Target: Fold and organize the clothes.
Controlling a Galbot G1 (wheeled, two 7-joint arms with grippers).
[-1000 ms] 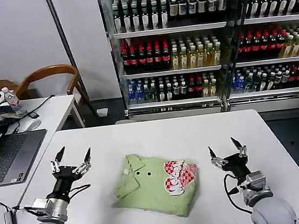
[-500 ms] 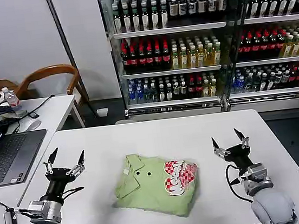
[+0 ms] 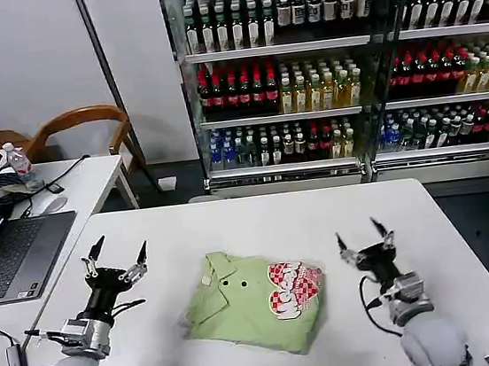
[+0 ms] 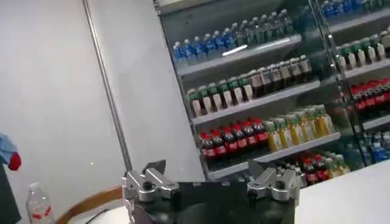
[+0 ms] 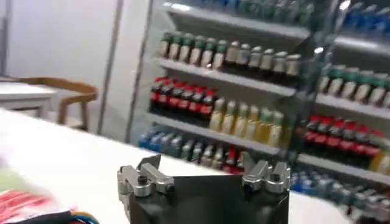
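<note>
The clothes, a light green polo shirt (image 3: 246,306) with collar, dark buttons and a red-and-white chest print, lie folded into a rough rectangle in the middle of the white table (image 3: 258,221). My left gripper (image 3: 116,254) is held open above the table to the shirt's left, fingers pointing up and away. On the shirt's right my right gripper (image 3: 362,236) is open too, a short gap from the cloth. Both hold nothing. The left wrist view shows the left gripper (image 4: 208,170) spread wide; the right wrist view shows the right gripper (image 5: 207,165) spread, with the shirt's red print (image 5: 24,204) at the edge.
A second table on the left holds an open laptop (image 3: 8,255), a water bottle (image 3: 19,162) and cables. A wooden chair (image 3: 77,125) stands behind it. Shelves of bottled drinks (image 3: 338,73) fill the wall beyond the table.
The left gripper moved slightly right toward the shirt. The right gripper shifted left toward the shirt and turned a little. The shirt has not moved.
</note>
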